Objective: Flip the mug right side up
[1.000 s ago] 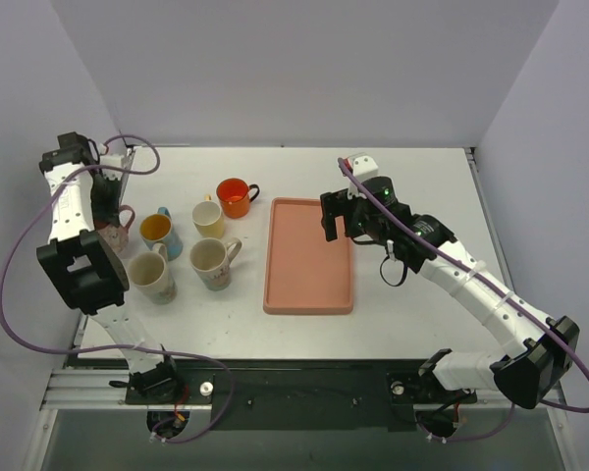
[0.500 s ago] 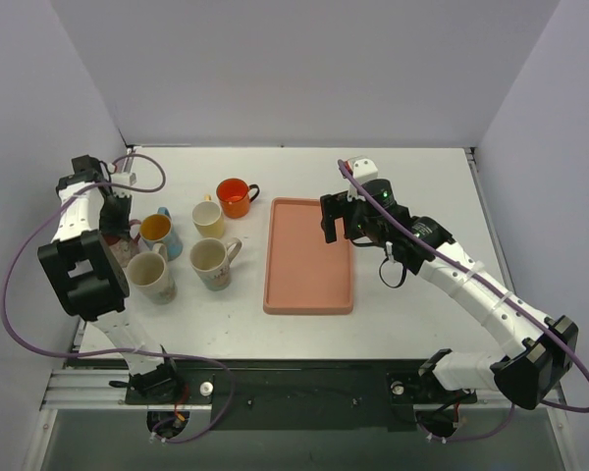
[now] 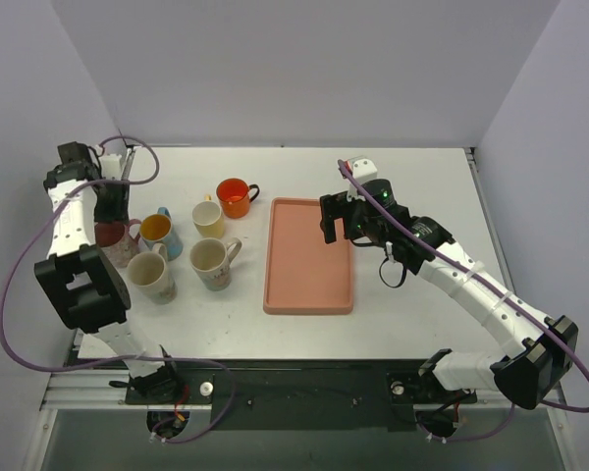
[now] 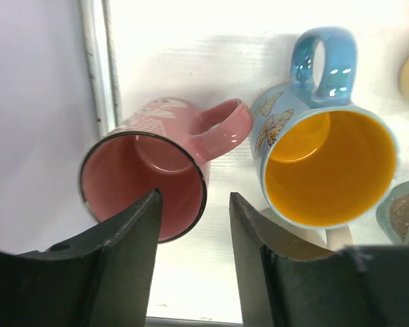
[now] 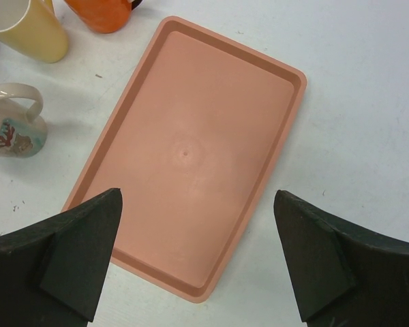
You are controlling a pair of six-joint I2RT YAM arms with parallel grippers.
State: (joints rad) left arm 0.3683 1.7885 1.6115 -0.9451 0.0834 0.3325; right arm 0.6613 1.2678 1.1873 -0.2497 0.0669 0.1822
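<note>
- While your left gripper (image 4: 194, 202) hangs parted and empty, the pink ceramic mug (image 4: 142, 178) sits mouth-up beside the blue yellow-lined mug (image 4: 327, 167)
- Your right gripper (image 5: 198, 201) gapes over the salmon plastic tray (image 5: 191, 122)

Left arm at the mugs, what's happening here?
The left tool is open above the pink mug, which stands mouth-up at the left edge of the table, beside the blue mug. Its rim sits inside the jaws, unclamped. The right tool hangs open over the tray. The mug looks righted already.
</note>
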